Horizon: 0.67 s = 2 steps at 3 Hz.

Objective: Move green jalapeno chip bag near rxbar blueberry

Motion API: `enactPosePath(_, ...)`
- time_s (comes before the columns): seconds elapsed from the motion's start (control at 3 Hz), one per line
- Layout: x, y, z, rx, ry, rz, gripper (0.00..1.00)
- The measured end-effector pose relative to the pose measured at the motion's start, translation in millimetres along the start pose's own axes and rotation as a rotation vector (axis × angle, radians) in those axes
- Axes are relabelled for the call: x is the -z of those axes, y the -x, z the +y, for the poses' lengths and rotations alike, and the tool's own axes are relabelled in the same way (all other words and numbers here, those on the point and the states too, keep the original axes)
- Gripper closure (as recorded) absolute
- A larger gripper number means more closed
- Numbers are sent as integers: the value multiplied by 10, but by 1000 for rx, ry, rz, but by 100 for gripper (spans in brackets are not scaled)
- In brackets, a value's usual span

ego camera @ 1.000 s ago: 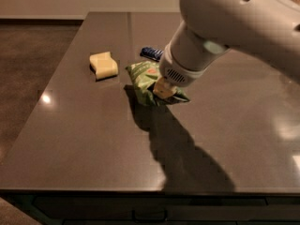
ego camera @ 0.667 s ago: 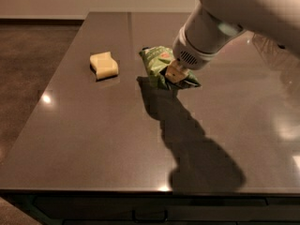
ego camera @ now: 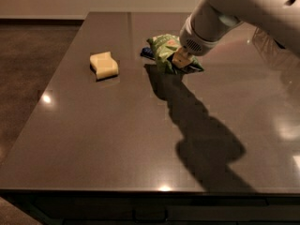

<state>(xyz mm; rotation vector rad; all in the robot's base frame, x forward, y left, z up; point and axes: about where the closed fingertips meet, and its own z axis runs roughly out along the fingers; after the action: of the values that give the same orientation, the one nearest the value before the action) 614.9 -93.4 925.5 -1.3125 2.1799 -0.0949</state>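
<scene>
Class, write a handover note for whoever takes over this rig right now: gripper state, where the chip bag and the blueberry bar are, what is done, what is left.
The gripper is down at the green jalapeno chip bag, with its jaws now opening at the bag's right side.
The bag stands crumpled at the far middle of the table. The rxbar blueberry peeks out at the bag's picture-left edge, partly hidden.
Done: the bag is right beside the bar.
Left: finish releasing the bag and lift the arm away.
The yellow block lies apart, further to picture-left.
</scene>
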Motion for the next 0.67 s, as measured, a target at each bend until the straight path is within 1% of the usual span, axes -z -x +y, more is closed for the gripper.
enactPosePath(0.33, -190, -9, -153, 9, -2, 13, 60)
enactPosePath(0.67, -194, -7, -143, 9, 0, 13, 37)
